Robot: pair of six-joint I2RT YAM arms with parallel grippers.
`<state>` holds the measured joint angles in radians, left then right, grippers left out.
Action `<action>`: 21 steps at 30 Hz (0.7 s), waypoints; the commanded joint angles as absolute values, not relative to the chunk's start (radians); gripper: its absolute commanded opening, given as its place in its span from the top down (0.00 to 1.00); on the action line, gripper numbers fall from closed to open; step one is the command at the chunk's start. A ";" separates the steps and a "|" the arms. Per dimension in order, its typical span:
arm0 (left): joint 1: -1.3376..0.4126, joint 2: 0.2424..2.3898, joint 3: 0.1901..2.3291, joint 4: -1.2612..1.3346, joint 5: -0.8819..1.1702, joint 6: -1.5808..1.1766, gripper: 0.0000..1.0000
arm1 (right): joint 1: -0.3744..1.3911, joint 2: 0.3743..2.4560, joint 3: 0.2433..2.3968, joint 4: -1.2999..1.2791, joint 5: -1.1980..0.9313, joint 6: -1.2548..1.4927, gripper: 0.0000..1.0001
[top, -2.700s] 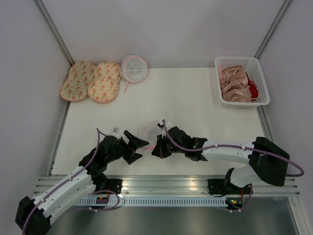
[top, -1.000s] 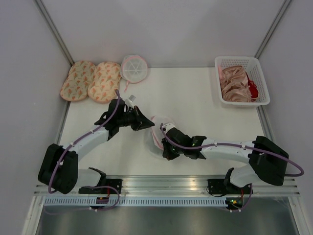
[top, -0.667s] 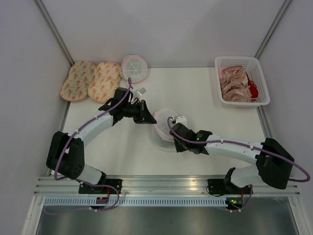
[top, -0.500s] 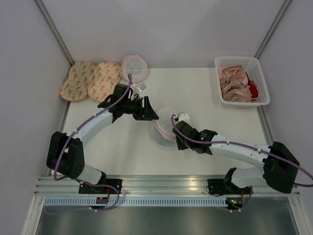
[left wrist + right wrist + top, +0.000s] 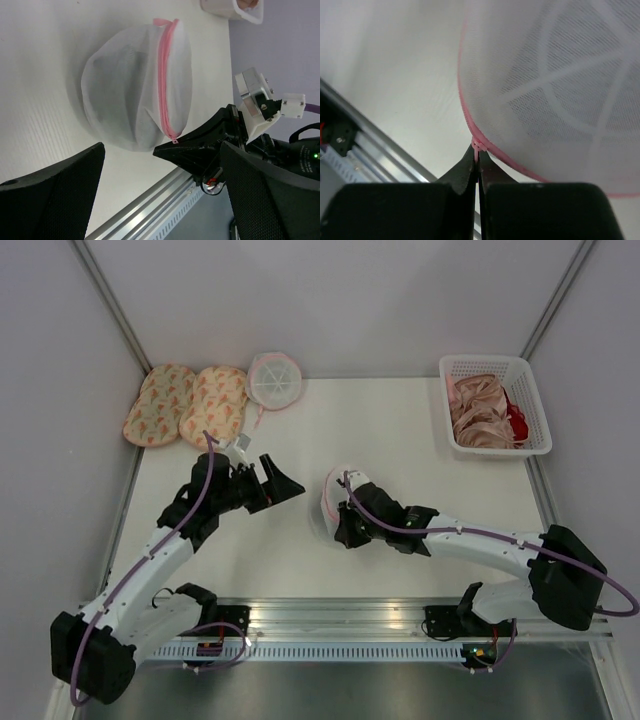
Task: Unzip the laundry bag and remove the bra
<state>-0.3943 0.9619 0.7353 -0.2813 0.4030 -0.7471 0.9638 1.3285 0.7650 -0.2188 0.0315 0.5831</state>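
The laundry bag [image 5: 328, 502], a white mesh dome edged with a pink zip [image 5: 164, 75], stands on its edge at the middle of the table [image 5: 420, 460]. My right gripper [image 5: 340, 533] is at the bag's near rim, shut on the pink zip pull [image 5: 477, 148]. The left wrist view shows those black fingers [image 5: 200, 145] pinching the pull. My left gripper [image 5: 282, 488] hangs open just left of the bag, apart from it, with nothing between its fingers [image 5: 50, 200]. A faint dark shade shows through the mesh [image 5: 102, 62]; I cannot make out the bra.
A second round pouch with white ribs [image 5: 273, 378] and two patterned pads [image 5: 185, 405] lie at the back left. A white basket [image 5: 522, 368] with beige-pink and red garments sits at the back right. A metal rail [image 5: 340, 618] runs along the near edge.
My left gripper has opened and drawn back to the left, away from the bag. The right gripper, still pinching the zip pull, has moved the bag slightly.
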 commanded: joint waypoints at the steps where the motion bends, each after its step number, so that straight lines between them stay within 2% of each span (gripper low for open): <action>1: -0.393 0.901 0.602 -0.154 0.472 -0.958 0.00 | 0.962 1.360 0.749 -0.011 -0.178 0.607 0.99; 5: -0.394 0.899 0.543 -0.023 0.538 -1.028 0.00 | 0.962 1.394 0.749 0.061 -0.262 0.611 0.99; 14: -0.431 1.074 0.520 0.248 0.618 -1.017 0.00 | 0.962 1.396 0.746 0.092 -0.314 0.600 1.00; 21: -0.543 1.268 0.710 0.124 0.702 -0.737 0.00 | 0.962 1.385 0.753 0.071 -0.374 0.549 1.00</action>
<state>-0.4988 1.2205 0.6022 0.1223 0.6174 -0.8993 0.9638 1.4002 0.7502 0.0368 -0.3195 0.5922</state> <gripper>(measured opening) 0.993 0.007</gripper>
